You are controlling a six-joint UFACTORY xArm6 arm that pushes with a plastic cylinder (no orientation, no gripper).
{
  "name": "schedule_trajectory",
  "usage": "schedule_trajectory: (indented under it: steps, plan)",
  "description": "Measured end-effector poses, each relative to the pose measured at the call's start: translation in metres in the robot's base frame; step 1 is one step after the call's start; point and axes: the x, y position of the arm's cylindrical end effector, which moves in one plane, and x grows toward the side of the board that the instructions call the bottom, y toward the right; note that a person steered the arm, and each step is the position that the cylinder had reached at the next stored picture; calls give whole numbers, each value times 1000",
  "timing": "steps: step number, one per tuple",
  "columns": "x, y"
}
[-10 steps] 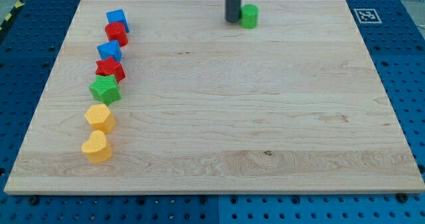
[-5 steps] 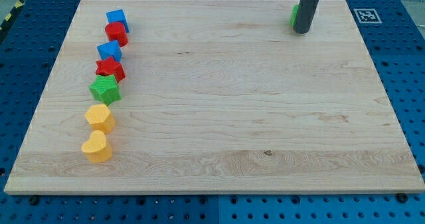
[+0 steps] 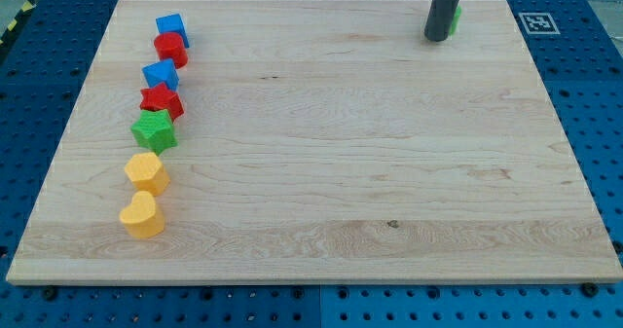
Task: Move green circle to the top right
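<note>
The green circle (image 3: 456,18) is near the board's top right and almost wholly hidden behind my rod; only a thin green sliver shows at the rod's right side. My tip (image 3: 437,38) rests on the board against the circle's left side.
A column of blocks runs down the view's left: a blue cube (image 3: 171,26), a red circle (image 3: 170,48), a blue block (image 3: 161,73), a red star (image 3: 161,100), a green star (image 3: 154,130), a yellow hexagon (image 3: 146,171), a yellow heart (image 3: 142,215). A marker tag (image 3: 534,22) sits at the top right corner.
The rod and the green circle moved from the board's top middle to the right. The visible green sliver shifted from the rod's left edge to its right edge.
</note>
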Motion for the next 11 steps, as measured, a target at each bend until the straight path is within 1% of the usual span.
schedule_trajectory:
  steps: [2,3,4,7,9,10,11]
  plan:
    - [-7,5]
    - [-21,-14]
    - [-30,-20]
    - [-29,23]
    - [-30,24]
    - [-59,1]
    - [-65,0]
